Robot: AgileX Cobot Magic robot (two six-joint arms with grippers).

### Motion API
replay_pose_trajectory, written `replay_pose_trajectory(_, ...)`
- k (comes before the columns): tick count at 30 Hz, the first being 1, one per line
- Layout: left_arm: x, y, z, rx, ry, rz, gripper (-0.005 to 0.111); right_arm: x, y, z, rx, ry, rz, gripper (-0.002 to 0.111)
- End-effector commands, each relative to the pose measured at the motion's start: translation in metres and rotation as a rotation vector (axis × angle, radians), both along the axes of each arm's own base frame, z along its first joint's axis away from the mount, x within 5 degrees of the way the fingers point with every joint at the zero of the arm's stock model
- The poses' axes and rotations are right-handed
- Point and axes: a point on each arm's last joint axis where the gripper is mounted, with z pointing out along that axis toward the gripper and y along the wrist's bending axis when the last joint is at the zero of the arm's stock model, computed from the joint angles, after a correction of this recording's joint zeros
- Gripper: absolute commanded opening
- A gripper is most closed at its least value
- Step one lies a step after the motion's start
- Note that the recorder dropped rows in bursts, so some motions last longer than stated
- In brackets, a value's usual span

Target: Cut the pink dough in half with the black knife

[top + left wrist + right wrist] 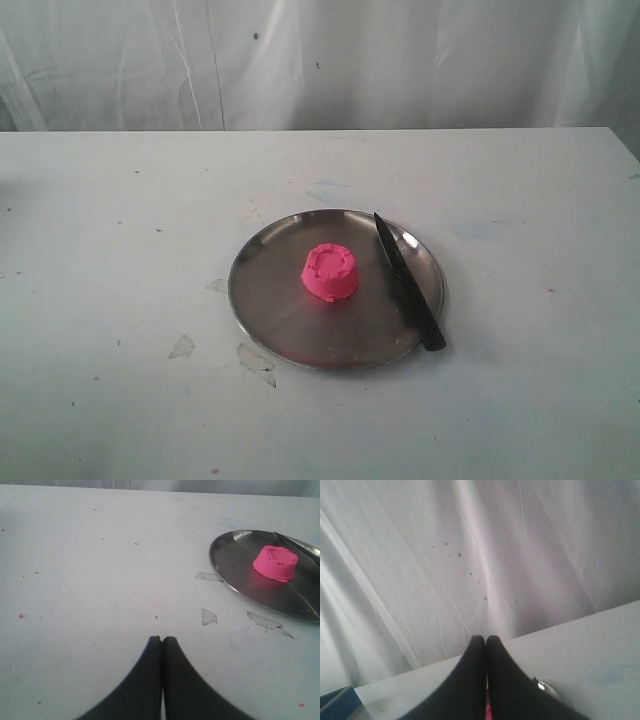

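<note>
exterior view: black knife [405,280] lies near whole pink dough [329,271] (left hand [161,639] and right hand [486,639] closed).

Open bench [110,220] is seen on every side of the steel plate [268,300]. The pink dough [329,271] at its middle is flanked on the right by the black knife [405,280], laid across the rim.

Whole pink dough [329,271] mid-plate, black knife [407,280] flat just beside it.
</note>
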Motion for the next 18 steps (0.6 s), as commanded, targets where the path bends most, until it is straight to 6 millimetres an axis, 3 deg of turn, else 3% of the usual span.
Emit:
replay_pose_trajectory(1, 0.000, 0.000, -0.002, -0.008, 0.003, -0.001, 0.000, -0.001, -0.001, 0.002, 0.007, -0.036, -0.006, 0.000)
replay_pose_trajectory(9, 0.000, 0.000, -0.002, -0.008, 0.003, -0.001, 0.000, -0.001, -0.001, 0.002, 0.171, 0.019, 0.032, 0.000)
replay_pose_trajectory(13, 0.000, 0.000, -0.002, -0.008, 0.003, -0.001, 0.000, 0.001, 0.001, -0.009, 0.147, 0.139, 0.037, 0.000)
replay_pose_trajectory(18, 0.000, 0.000, -0.002, -0.008, 0.003, -0.001, 0.000, 0.000, 0.002, 0.002, 0.131, 0.186, 0.042, 0.000)
